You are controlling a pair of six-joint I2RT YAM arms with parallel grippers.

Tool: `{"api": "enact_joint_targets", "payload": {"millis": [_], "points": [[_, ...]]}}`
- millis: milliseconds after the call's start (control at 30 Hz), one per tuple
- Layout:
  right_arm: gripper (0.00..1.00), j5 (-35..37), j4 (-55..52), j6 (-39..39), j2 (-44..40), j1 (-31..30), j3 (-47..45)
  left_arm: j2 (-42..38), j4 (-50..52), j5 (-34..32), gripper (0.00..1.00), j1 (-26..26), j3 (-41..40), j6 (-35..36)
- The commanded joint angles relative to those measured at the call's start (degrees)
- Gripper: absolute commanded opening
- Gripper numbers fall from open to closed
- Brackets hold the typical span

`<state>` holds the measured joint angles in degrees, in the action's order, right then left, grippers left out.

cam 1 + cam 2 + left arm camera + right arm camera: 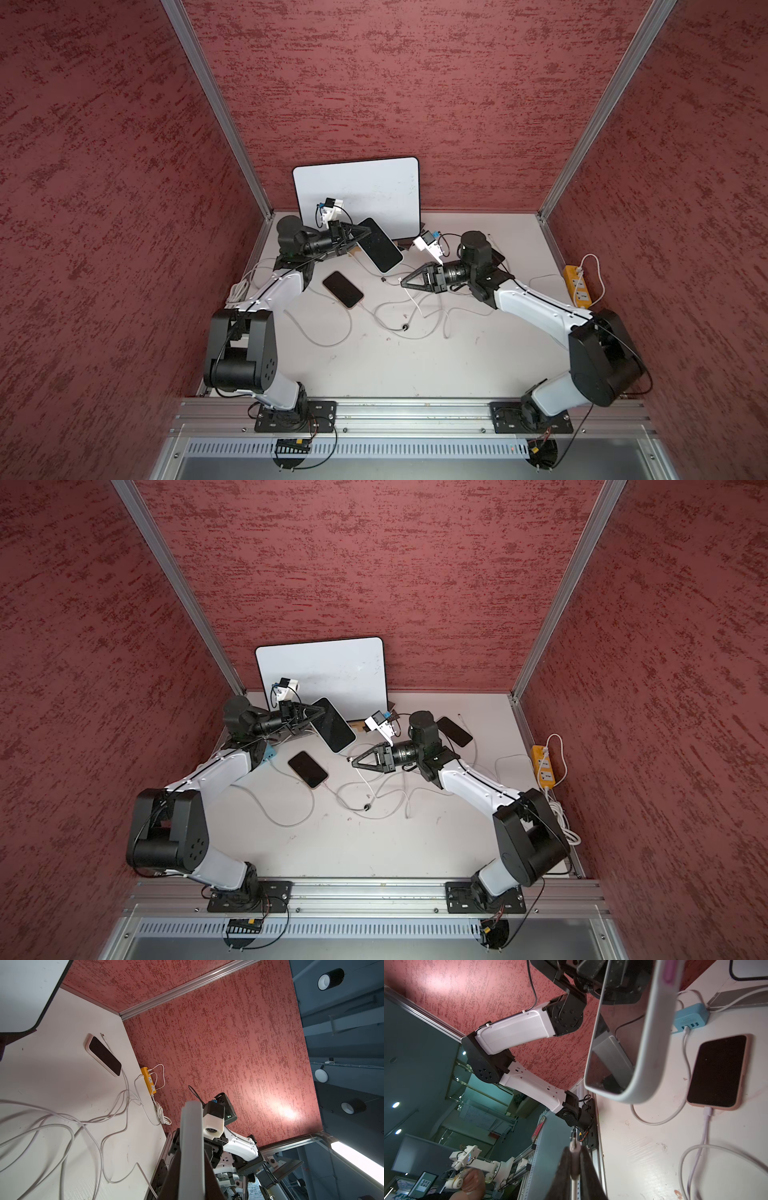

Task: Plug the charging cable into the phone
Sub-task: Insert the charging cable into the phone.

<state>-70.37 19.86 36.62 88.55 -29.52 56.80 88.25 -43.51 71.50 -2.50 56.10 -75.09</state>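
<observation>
The left fingers are clamping one end of the phone, holding it tilted above the worktop. The right fingers are pinching the plug of the cable, its tip pointing at the phone's free end just ahead of them, near but not touching. The alignment step seems to be in hand: next the plug is needing lining up with the port, which I cannot make out, then a straight push in.
</observation>
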Motion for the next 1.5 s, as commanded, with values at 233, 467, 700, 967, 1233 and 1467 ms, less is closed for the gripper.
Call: {"api": "enact_joint_targets", "payload": {"millis": [233, 467, 700, 967, 1233, 1467], "points": [[0.00, 1.1, 8.0, 7.3, 3.5, 0.4, 3.3, -0.8, -3.1, 1.5, 0.00, 0.2, 0.8, -0.6], [0.00, 0.8, 7.8, 7.4, 3.4, 0.5, 3.8, -1.0, -2.0, 1.6, 0.00, 0.0, 1.0, 0.5], [0.00, 0.4, 8.6, 8.0, 3.7, 0.6, 4.4, -1.4, 0.8, 1.9, 0.00, -0.3, 1.1, 2.8], [0.00, 0.8, 6.6, 7.0, 4.3, 0.6, 5.0, -1.7, 0.9, 1.9, 0.00, -0.5, 1.1, 3.2], [0.00, 0.8, 7.2, 7.3, 5.5, 0.6, 4.9, -1.8, 0.7, 2.0, 0.00, -0.6, 1.1, 3.1], [0.00, 0.7, 7.5, 7.9, 5.9, 0.7, 5.4, -1.8, 0.6, 2.1, 0.00, -0.9, 1.0, 3.4]]}}
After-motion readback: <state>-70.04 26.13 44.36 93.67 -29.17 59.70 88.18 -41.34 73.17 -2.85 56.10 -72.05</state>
